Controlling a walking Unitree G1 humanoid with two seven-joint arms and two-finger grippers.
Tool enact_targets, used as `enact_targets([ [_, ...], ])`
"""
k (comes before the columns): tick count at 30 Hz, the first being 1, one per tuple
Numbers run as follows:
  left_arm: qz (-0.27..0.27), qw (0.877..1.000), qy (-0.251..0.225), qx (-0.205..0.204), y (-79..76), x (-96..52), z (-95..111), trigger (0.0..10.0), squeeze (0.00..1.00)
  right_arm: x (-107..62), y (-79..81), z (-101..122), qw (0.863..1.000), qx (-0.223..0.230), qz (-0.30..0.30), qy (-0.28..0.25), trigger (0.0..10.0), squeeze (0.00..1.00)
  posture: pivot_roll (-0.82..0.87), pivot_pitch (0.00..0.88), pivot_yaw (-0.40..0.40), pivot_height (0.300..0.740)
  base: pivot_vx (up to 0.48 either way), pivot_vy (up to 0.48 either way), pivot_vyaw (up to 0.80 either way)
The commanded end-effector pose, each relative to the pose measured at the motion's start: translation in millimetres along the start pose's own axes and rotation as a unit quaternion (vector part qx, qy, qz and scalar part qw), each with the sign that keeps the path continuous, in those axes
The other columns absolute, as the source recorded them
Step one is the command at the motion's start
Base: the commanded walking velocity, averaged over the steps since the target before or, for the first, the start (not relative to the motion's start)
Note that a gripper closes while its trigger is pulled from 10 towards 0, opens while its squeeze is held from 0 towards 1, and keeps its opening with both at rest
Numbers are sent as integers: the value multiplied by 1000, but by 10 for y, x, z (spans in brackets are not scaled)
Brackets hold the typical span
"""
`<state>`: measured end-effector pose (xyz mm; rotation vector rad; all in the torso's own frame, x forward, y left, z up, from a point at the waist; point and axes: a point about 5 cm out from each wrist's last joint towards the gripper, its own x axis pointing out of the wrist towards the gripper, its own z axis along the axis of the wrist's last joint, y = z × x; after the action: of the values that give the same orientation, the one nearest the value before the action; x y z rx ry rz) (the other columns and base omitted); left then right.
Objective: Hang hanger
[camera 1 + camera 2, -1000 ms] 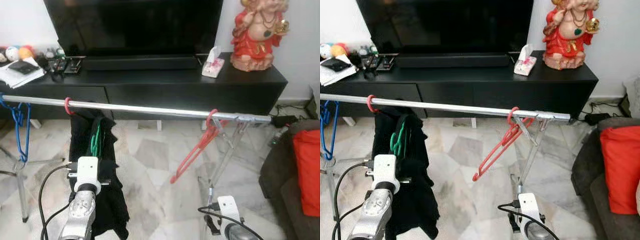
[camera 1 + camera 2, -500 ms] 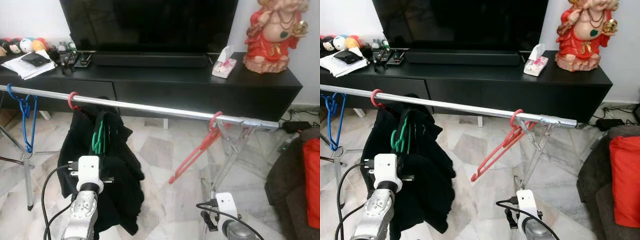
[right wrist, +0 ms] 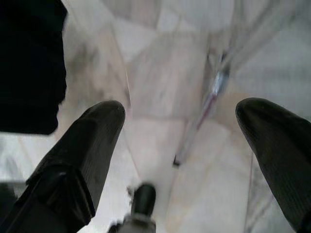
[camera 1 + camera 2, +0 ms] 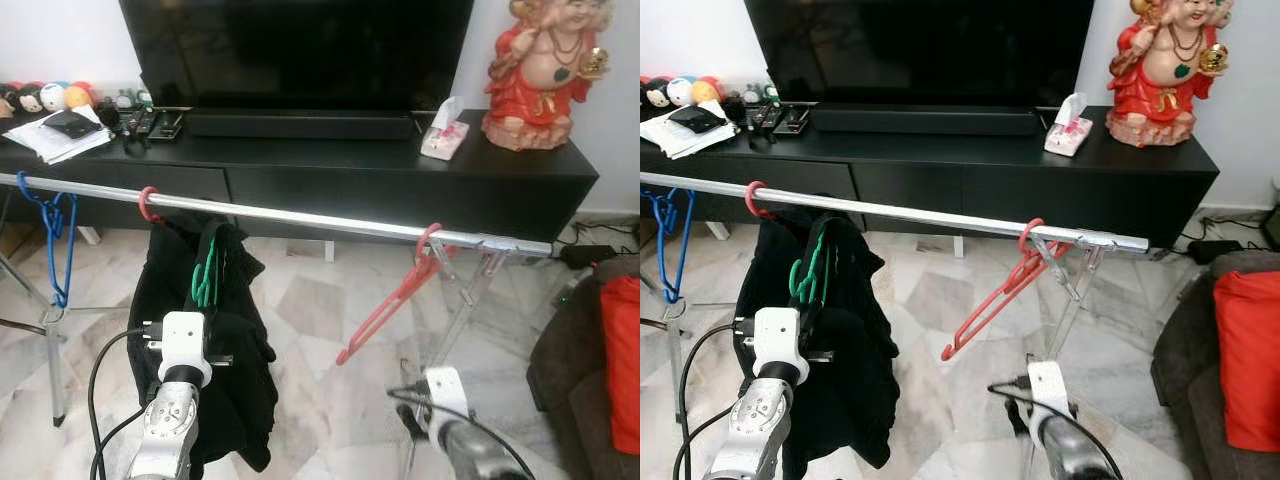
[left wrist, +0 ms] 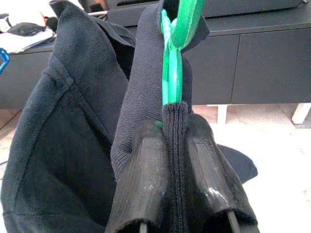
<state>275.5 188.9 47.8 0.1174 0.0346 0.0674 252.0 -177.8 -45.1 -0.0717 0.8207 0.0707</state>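
A green hanger carrying a black garment rises in front of the silver rail, its hook just below the bar. My left gripper is shut on the garment's fold and the green hanger inside it. A red hanger hook sits on the rail above the garment. An empty red hanger hangs tilted near the rail's right end, and a blue hanger hangs at the left end. My right gripper is low over the floor, open, with nothing between its fingers.
A black TV cabinet with a television, a tissue box and a red figurine stands behind the rail. The rack's legs splay at the right. A dark sofa with a red cushion lies at the far right.
The camera has shifted a little. My right arm has swung slightly left and looks blurred. The left gripper still holds the garment and green hanger below the rail.
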Motion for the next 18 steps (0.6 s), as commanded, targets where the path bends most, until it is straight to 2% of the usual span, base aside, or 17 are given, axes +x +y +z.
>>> enact_targets([
  [1, -1, 1000, -24, 13, 18, 23, 75, 10000, 0, -14, -4, -105, 1000, 7, -2, 15, 10000, 0, -143, 0, 16, 740, 255, -251, 0],
  [4, -8, 999, -24, 24, 5, 31, 79, 10000, 0, -17, -5, -122, 1000, 5, -2, 17, 10000, 0, -143, 0, 16, 740, 336, 0, 0],
  [18, -6, 999, -28, 20, 0, 34, 92, 10000, 0, -16, -7, -114, 1000, 5, -2, 18, 10000, 0, -143, 0, 15, 740, 418, 0, 0],
])
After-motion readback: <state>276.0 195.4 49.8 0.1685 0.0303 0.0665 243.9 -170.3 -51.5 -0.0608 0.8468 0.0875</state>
